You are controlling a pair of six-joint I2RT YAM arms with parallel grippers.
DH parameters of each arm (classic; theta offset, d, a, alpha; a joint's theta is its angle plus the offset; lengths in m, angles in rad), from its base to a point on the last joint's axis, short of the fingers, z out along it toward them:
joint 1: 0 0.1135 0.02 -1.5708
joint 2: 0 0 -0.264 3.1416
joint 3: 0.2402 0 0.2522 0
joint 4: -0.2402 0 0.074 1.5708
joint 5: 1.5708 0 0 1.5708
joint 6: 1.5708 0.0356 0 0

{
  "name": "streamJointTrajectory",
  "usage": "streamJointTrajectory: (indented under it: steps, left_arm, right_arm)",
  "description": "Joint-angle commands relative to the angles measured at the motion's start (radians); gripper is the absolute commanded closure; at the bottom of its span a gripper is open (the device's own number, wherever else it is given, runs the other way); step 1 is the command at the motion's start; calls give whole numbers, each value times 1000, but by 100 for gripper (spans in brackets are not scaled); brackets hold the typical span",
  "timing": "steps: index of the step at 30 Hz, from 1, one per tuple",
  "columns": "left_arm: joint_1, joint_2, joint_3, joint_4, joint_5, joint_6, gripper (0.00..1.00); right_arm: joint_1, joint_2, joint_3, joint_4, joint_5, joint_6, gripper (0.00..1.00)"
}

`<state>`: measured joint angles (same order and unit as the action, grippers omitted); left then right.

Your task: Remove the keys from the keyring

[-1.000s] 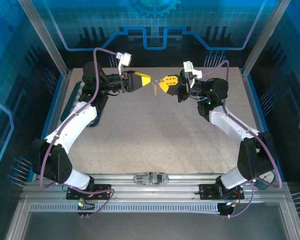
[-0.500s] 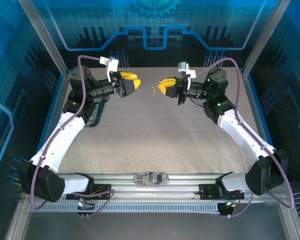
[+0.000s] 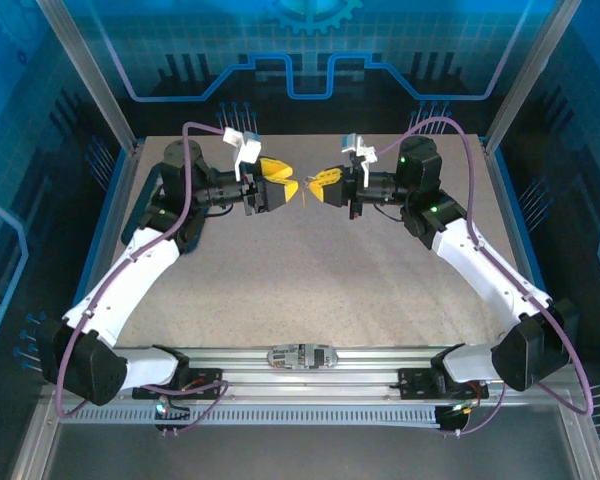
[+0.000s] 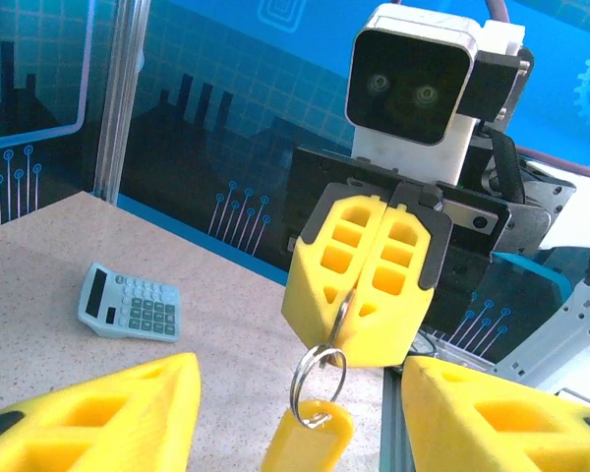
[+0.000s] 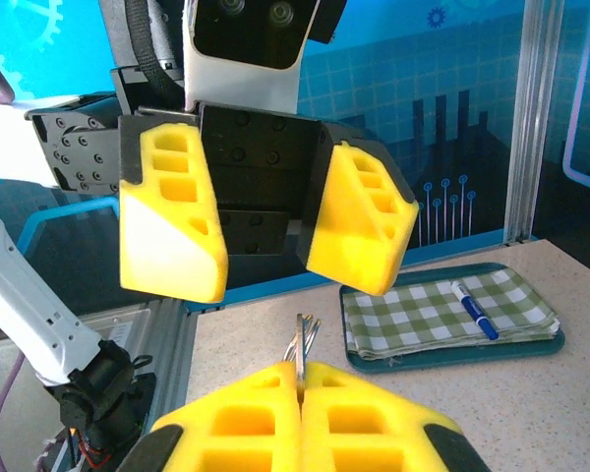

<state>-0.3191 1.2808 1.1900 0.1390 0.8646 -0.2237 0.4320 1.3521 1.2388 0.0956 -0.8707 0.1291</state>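
Top view: both arms reach in over the far half of the desk (image 3: 310, 290), tools tip to tip w/ a small gap. Left tool (image 3: 288, 183) has its yellow fingers spread. Right tool (image 3: 320, 187) looks pinched. A tiny yellowish bit sits between them, off the desk, too small to read here.

Left wrist: own fingers lie wide apart at the bottom corners, nothing between the pads. Opposite, the right tool's fingers are pressed flat together on a silver metal loop. The keyring (image 4: 310, 442) hangs from that pinch: round wire ring, then the yellow-orange tag below it, dangling in the gap between the left fingers w/o touching either. Grey calculator (image 4: 128, 303) lies flat on the desk, well off to the side near the back wall.

Right wrist: own fingers shut tight, thin metal slivers (image 5: 303, 339) poking up from the seam; can't tell if that's key or ring. Left tool faces it, fingers parted, empty. Behind, a teal tray (image 5: 452, 356) w/ green check cloth and a blue pen (image 5: 472, 310) on it.
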Motion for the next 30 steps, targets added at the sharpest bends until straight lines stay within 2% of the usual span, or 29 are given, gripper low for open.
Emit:
streamJointTrajectory:
  steps: [1,8,11,14,15,26,30]
  left_arm:
    - [-9,3,1,26,23,43,47]
    - [-25,28,42,-44,54,65,53]
    - [-34,38,54,-69,67,85,61]
    - [-34,40,54,-59,81,86,75]
    - [-34,39,52,-55,79,83,77]
    - [-32,28,42,-5,86,39,75]
    - [-32,20,33,27,93,21,87]
  right_arm:
    - [15,-8,34,-29,0,-19,100]
    - [24,-5,37,-26,-2,-22,100]
    - [27,-3,40,-24,1,-21,100]
    - [28,-5,42,-25,-1,-22,100]
    - [28,-5,42,-24,0,-22,100]
    - [29,-11,34,-31,-4,-29,100]
    - [29,-13,34,-34,-4,-32,100]
